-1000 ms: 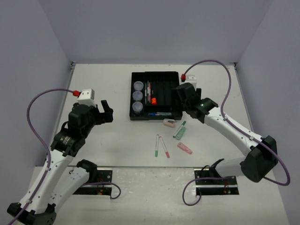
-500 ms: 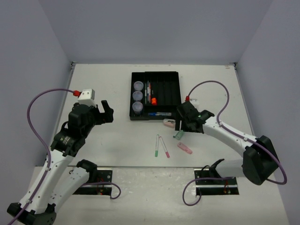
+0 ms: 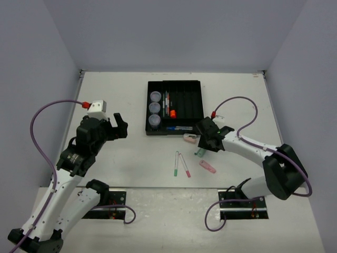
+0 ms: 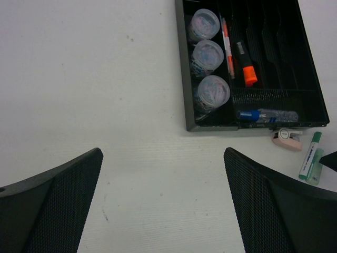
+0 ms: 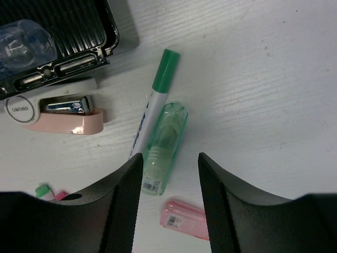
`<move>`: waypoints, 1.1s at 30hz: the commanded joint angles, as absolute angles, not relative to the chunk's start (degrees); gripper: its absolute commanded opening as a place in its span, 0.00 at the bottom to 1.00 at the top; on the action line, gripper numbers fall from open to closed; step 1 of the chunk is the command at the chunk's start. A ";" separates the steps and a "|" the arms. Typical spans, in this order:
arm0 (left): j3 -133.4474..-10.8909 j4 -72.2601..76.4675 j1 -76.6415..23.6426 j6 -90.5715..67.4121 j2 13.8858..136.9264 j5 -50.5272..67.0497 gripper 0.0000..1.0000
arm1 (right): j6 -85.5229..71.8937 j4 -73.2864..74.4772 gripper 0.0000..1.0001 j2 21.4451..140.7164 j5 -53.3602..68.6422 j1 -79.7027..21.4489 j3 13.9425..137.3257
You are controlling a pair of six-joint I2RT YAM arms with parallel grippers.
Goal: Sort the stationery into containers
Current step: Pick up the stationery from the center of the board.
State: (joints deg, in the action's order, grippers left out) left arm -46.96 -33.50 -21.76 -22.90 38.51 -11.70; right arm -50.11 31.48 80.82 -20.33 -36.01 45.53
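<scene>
Bright, even overhead light, soft short shadows, sharp top view, wrist views' near fingers (image 5: 121, 211) blurred

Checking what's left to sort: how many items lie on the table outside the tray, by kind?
Thin pens: 2
Green marker: 1
Translucent green case: 1
Pink stapler: 1
Translucent pink case: 1
Total: 6

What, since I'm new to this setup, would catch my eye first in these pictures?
The black tray in the far middle stands out, three pots lined up in its left slot and an orange marker in a narrow one. Just off its near right corner, the closing right end effector hovers over a green marker and a clear green case lying side by side.
</scene>
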 commanded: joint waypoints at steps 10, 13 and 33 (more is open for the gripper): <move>-46.32 -31.03 -21.36 -21.27 38.06 -10.54 1.00 | -56.15 27.59 0.40 86.57 -22.58 -37.52 44.84; -46.32 -31.04 -21.36 -21.27 38.14 -10.54 1.00 | -56.69 27.22 0.40 86.68 -22.63 -37.54 43.69; -46.32 -31.11 -21.36 -21.27 38.69 -10.38 1.00 | -61.12 31.97 0.18 78.01 -20.88 -38.96 41.40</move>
State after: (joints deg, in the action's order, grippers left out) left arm -46.96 -33.50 -21.76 -22.90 38.42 -10.91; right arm -58.50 27.79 82.81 -19.79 -38.09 41.20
